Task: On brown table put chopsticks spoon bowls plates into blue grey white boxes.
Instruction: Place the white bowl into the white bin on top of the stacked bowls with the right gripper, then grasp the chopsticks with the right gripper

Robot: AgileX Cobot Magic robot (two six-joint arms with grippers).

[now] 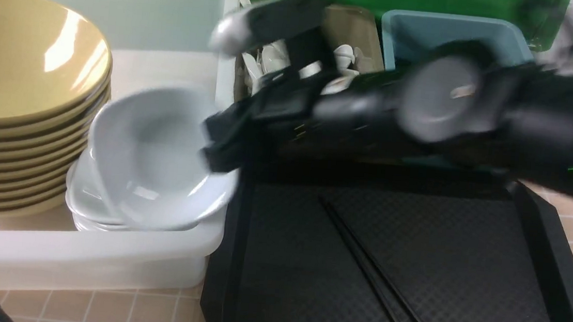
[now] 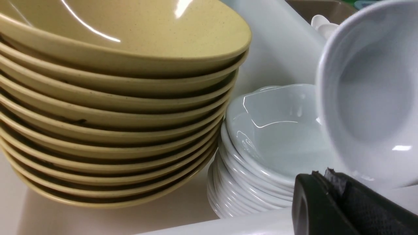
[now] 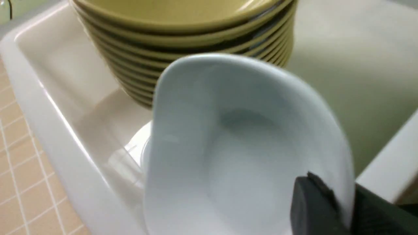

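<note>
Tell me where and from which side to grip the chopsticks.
Probably grip both chopsticks near their middle from straight above, closing across their length: they lie flat, side by side on the black tray, too thin for a side approach.

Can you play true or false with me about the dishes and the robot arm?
1. The right end effector holds a white plate. True.
2. The chopsticks are in the blue box. False: they lie on the black tray.
3. The tan bowls are stacked inside the white box. True.
4. The held plate lies flat. False: it is tilted, above the stack of plates.
</note>
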